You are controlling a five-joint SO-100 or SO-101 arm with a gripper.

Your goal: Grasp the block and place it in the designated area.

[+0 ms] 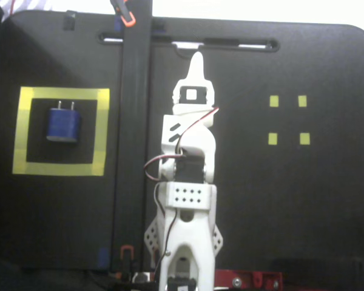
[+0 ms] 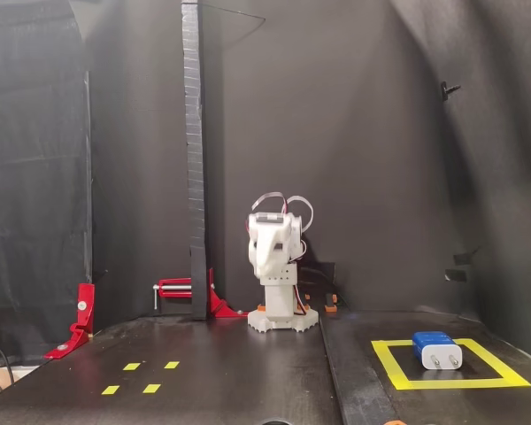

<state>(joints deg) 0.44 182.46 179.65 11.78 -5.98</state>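
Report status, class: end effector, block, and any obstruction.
End effector shut, empty, arm folded at table centre. Block lying inside the designated area, prongs pointing away from the arm's base. Nothing in the way.

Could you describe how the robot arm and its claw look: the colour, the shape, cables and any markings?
The arm is made of white plastic segments with dark motor blocks set between them. One boxy segment carries two rows of small holes. Thin red and white cables loop out beside the joints. The claw ends in a narrow white pointed tip, behind a square dark opening. No printed markings are readable.
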